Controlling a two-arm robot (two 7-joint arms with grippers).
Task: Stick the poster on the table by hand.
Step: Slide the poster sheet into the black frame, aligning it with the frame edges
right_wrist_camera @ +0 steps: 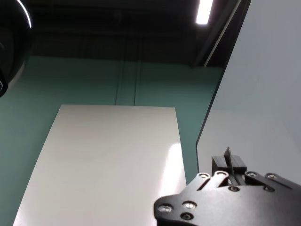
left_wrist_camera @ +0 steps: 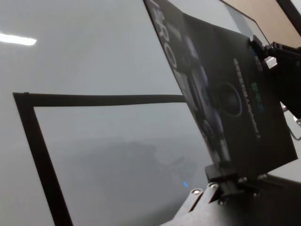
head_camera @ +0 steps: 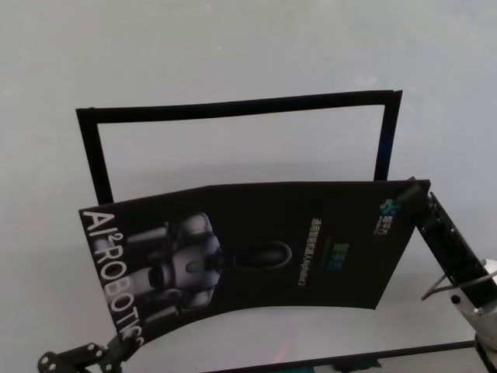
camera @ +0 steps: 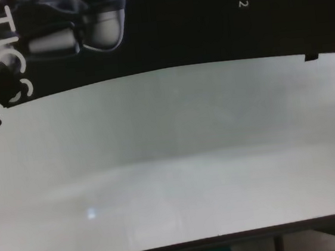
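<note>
Two grippers pinch the poster (head_camera: 256, 245) in the head view — left gripper (head_camera: 116, 351) clamped on its near-left corner, right gripper (head_camera: 415, 194) on the far-right corner, sheet bowed above the bench (head_camera: 233, 47). Behind it, a black taped outline (head_camera: 233, 107). Chest view: bare bench in front, edge near.

- Head view: high, looking down and forward at the table (head_camera: 248, 70). The whole poster (head_camera: 264, 249) sits mid-frame, with a black tape outline (head_camera: 233, 109) toward 12 o'clock of it.
- Chest view: low and close. The poster's lower edge fills the top of frame and the table's near edge runs along the bottom.
- Left wrist view: close in, raking across the poster's face. It shares the tape outline with the head view.
- Right wrist view: looks upward past the poster's edge to a ceiling light (right_wrist_camera: 204, 10).
</note>
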